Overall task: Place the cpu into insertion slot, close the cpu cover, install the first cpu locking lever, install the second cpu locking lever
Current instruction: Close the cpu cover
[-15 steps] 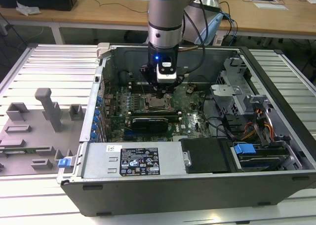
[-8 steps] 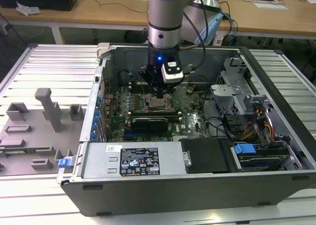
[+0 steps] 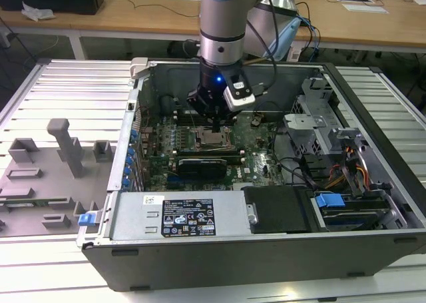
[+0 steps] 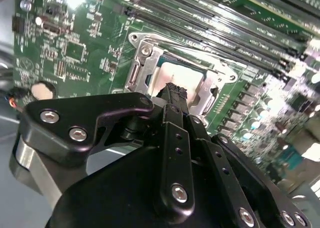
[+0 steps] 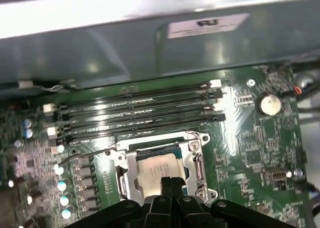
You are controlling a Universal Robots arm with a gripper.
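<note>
My jaws, pressed together and empty, hang over the cpu cover (image 5: 196,164); I'd push its frame squarely, sparing the cpu (image 5: 157,164).

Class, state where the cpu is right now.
In both wrist views the cpu lies in the insertion slot, beside the long memory slots, right at the tips of the end effector.

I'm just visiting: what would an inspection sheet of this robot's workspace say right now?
Surface: slatted metal table carrying an open computer case.
Job's things: cpu sits in the insertion slot; cpu cover lies down around it.
Clutter: grey plastic fixtures on the table at the exterior view's left.
End effector: shut, directly over the cpu.
Cables: wire bundle inside the case; black cables along the arm.
Surroundings: wooden desks behind.
</note>
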